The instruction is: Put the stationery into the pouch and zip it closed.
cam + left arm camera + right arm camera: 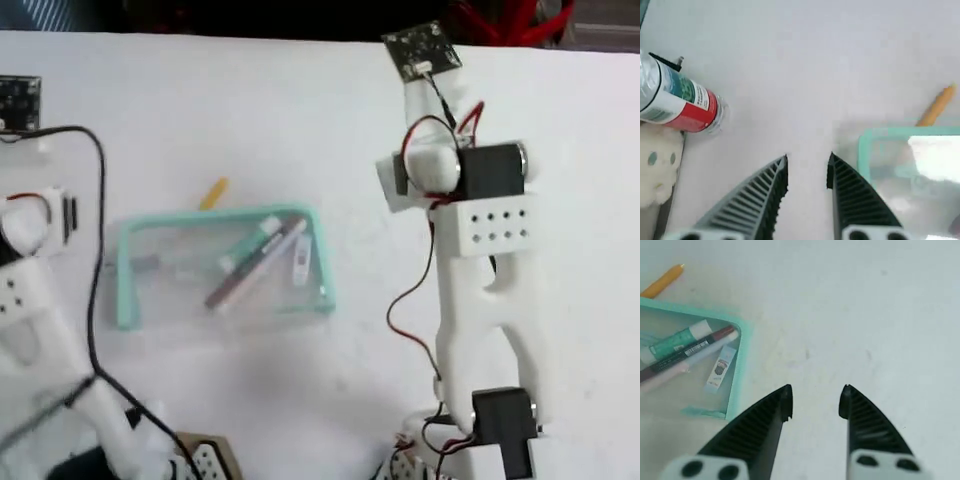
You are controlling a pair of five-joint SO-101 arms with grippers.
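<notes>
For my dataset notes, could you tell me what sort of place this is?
Likely a robotics lab bench: a plain white table, two white robot arms mounted side by side, and a clear pouch of pens.

Pouch (122,270): clear, mint-green trim. Pen (213,193): orange-yellow (beyond the pouch from the fingers (765,425)). Fingers: black, ribbed. Can (680,100): white, teal, red bands. Table (250,90): white.

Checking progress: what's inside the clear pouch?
Inside the pouch: a green-labelled tube, a dark pen, a pale pen and a small white piece. An orange pen lies outside, partly hidden behind the pouch.
</notes>
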